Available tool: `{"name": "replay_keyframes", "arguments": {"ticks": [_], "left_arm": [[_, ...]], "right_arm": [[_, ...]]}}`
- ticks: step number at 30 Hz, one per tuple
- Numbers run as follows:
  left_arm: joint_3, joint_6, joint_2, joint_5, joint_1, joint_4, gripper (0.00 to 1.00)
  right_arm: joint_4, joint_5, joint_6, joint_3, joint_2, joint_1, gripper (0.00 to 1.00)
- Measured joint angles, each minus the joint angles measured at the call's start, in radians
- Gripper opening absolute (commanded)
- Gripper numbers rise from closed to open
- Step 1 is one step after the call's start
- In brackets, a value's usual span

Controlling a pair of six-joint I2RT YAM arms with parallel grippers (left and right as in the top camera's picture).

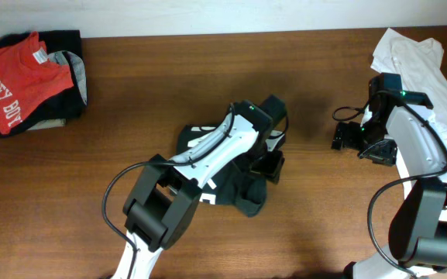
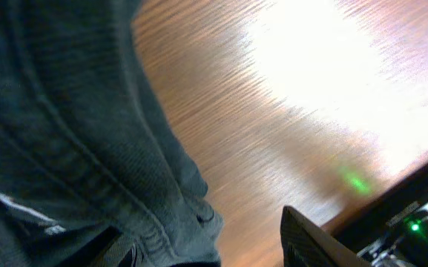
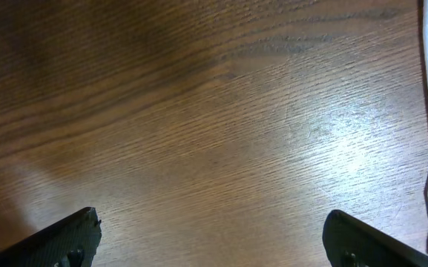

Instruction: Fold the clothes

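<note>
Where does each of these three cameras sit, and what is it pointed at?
Overhead: above the table, looking straight down; both arms show.
Left wrist: on the left arm, looking past the left tool at the dark T-shirt.
Right wrist: on the right arm, facing the table between the right tool fingers.
Shared: overhead and left wrist both show the dark T-shirt.
</note>
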Motion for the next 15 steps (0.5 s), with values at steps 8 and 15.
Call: {"name": "replay_keyframes", "arguments": {"ticks": [8, 15], "left_arm": [[0.054, 0.018, 0.0, 0.22, -0.009, 0.098, 0.91], [0.363, 0.083, 0.001, 0.273, 0.04, -0.181, 0.99]], "right_arm": [[0.0, 0.0, -0.001, 0.0, 0.0, 0.0, 0.99], [0.0, 0.0, -0.001, 0.0, 0.0, 0.0, 0.99]]}}
